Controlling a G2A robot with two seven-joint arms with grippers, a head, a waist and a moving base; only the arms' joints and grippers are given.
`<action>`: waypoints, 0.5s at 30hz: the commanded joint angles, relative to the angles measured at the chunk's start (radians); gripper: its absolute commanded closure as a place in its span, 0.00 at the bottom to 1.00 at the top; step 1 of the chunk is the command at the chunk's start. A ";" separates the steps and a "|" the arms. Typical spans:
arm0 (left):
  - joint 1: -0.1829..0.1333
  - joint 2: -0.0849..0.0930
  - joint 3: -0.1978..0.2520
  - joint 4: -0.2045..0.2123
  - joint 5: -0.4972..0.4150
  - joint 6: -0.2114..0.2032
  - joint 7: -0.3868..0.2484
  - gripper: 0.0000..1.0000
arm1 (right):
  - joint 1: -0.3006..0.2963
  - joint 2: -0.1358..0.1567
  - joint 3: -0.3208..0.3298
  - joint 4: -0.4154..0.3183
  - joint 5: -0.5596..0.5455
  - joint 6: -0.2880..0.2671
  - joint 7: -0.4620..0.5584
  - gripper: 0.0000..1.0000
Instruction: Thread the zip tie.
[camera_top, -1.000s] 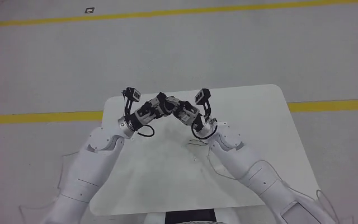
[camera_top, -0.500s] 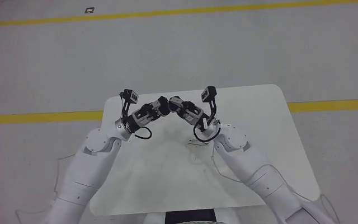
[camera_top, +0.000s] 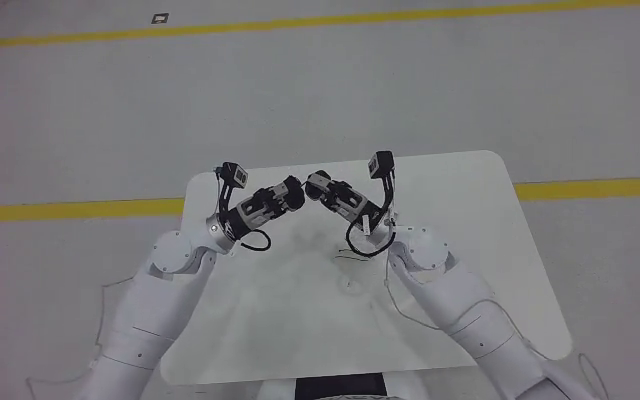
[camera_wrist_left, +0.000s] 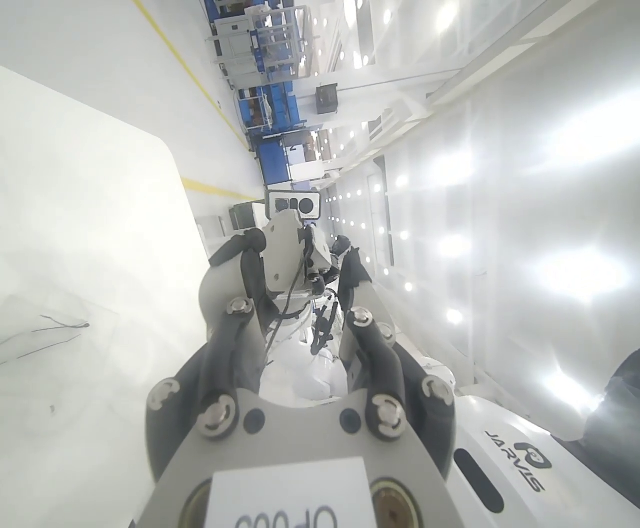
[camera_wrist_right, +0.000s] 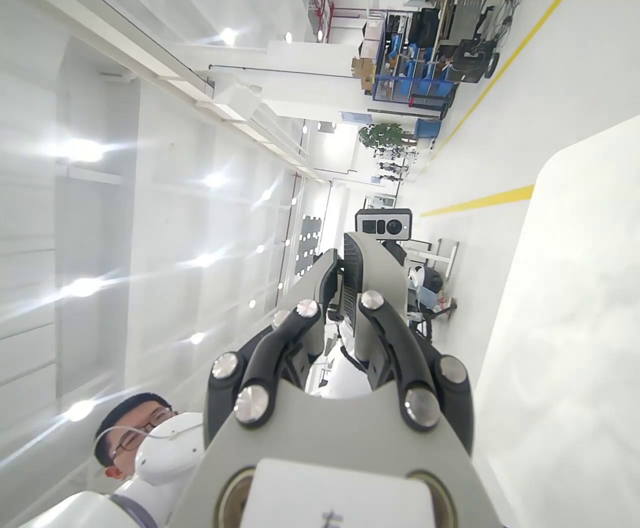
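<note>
Both arms are raised over the white table (camera_top: 470, 200), their grippers facing tip to tip with a small gap between them. My left gripper (camera_top: 290, 190) is open; in the left wrist view its fingers (camera_wrist_left: 352, 260) stand wide apart around the far right wrist, left gripper (camera_wrist_left: 300, 250). My right gripper (camera_top: 317, 183) is shut, its two pads nearly touching in the right wrist view, right gripper (camera_wrist_right: 342, 260). I cannot make out a zip tie in either gripper. Thin dark strands (camera_wrist_left: 55, 327), one with a small knob at its end, lie on the table below, strands (camera_top: 348, 258).
A small pale object (camera_top: 349, 284) rests on the table near the strands. The table's rounded far corners lie close beyond the grippers. Yellow floor lines (camera_top: 90, 209) run past the table.
The gripper tips, overlapping a second ago, have drawn slightly apart. The right wrist has swung to the right and the left arm has shifted a little left.
</note>
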 joint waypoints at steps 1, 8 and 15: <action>0.001 0.000 -0.001 -0.001 0.000 0.000 0.001 0.69 | -0.005 0.001 0.001 -0.004 -0.030 0.004 -0.005 1.00; 0.003 0.001 -0.002 -0.003 0.002 0.002 0.009 0.69 | -0.011 0.000 -0.006 -0.004 -0.076 0.015 -0.015 1.00; -0.001 0.001 0.001 0.003 0.001 0.005 0.006 0.72 | -0.019 0.000 -0.005 -0.014 -0.084 0.019 -0.024 1.00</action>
